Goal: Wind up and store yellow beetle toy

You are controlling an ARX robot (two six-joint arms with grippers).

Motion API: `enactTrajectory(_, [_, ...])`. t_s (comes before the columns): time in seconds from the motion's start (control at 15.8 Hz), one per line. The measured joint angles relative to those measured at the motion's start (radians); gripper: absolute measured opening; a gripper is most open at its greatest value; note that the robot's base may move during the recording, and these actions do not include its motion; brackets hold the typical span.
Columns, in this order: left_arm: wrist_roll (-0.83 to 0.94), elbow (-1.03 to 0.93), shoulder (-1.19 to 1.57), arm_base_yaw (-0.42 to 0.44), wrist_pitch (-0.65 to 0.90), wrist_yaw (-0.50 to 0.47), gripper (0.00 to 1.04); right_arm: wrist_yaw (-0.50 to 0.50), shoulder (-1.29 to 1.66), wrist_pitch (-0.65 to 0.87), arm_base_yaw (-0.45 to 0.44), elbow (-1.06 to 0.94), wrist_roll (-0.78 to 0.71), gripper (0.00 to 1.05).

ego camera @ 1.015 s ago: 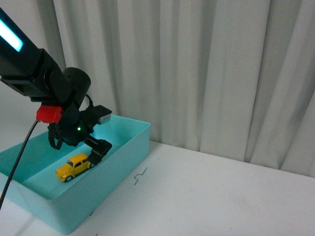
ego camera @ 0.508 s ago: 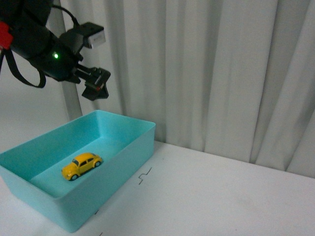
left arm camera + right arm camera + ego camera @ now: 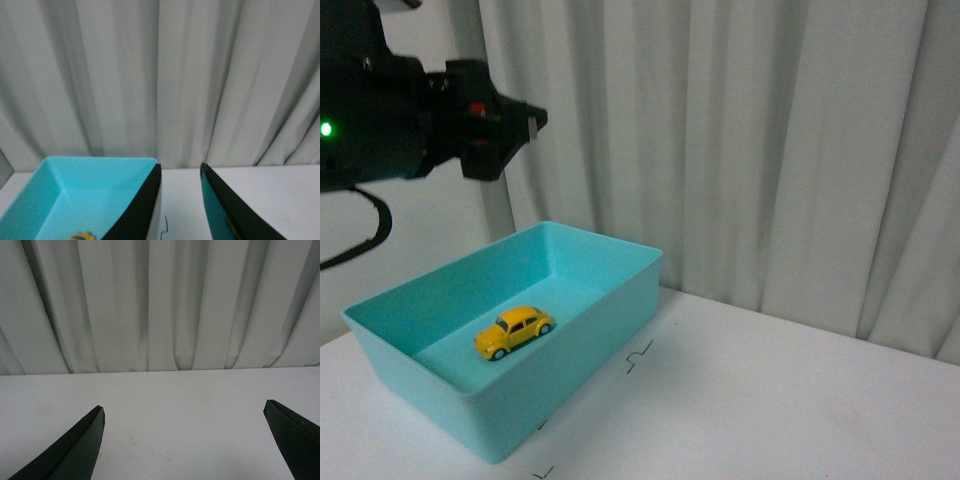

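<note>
Left gripper: high above the bin, fingers parted, holding nothing.
Turquoise bin: yellow beetle toy upright on its floor. Storing appears done; whether it was wound cannot be told.
Table: small black marks beside the bin.
Curtain: behind.
Right gripper: spread wide, empty.
No obstruction evident.

Toy car sat inside the box, on its floor near the middle, clear of every wall. Box stood on the left part of the table, and the curtain hung behind the table's far edge. Left gripper hung well above the box's rear left, in front of the curtain.
</note>
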Motion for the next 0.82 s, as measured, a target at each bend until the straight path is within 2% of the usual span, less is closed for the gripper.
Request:
enactTrajectory(0.06, [-0.010,-0.056,-0.048,-0.022,0.020,-0.019,0.08,0.000,0.000,0.000,0.000,0.000,0.000,0.98])
enactTrajectory(0.13, [-0.015,-0.100,-0.092,-0.041,0.035,-0.035,0.02,0.002,0.000,0.000,0.000,0.000,0.000,0.98])
enactTrajectory(0.38, [-0.016,-0.209,-0.192,-0.080,0.027,-0.080,0.02,0.000,0.000,0.000,0.000,0.000,0.000,0.98])
enactTrajectory(0.44, [-0.017,-0.231,-0.230,-0.143,0.019,-0.145,0.02,0.000,0.000,0.000,0.000,0.000,0.000,0.98])
enactTrajectory(0.51, [-0.016,-0.251,-0.263,-0.167,0.010,-0.144,0.02,0.000,0.000,0.000,0.000,0.000,0.000,0.98])
enactTrajectory(0.82, [-0.017,-0.312,-0.374,-0.159,-0.048,-0.159,0.02,0.000,0.000,0.000,0.000,0.000,0.000,0.98])
